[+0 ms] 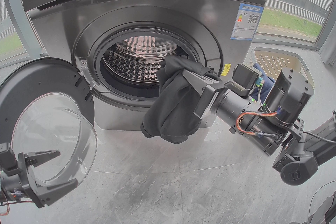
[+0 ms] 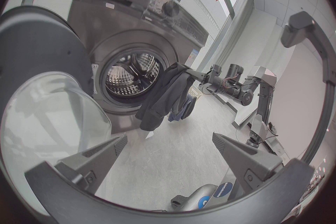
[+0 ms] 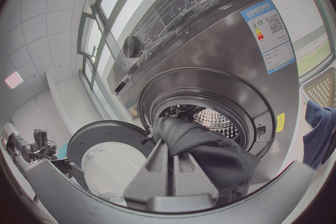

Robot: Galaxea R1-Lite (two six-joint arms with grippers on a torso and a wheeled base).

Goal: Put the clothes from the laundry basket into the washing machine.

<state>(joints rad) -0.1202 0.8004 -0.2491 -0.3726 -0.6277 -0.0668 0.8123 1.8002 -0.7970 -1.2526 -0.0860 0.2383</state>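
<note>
Right gripper (image 1: 188, 75): clenched on the upper fold of a dark grey garment (image 1: 171, 105), held in front of the right edge of the drum (image 1: 140, 56) mouth. The rest of the cloth hangs down before the washing machine (image 1: 217, 14) front, above the grey floor (image 1: 175, 179). Door (image 1: 35, 81) swung wide open to the left. Left gripper (image 1: 66, 168): fingers spread, nothing between them, near left, just beside the door glass. Laundry basket (image 1: 276, 60) stands far right beside the machine, a blue garment (image 3: 318, 130) draped in it.
</note>
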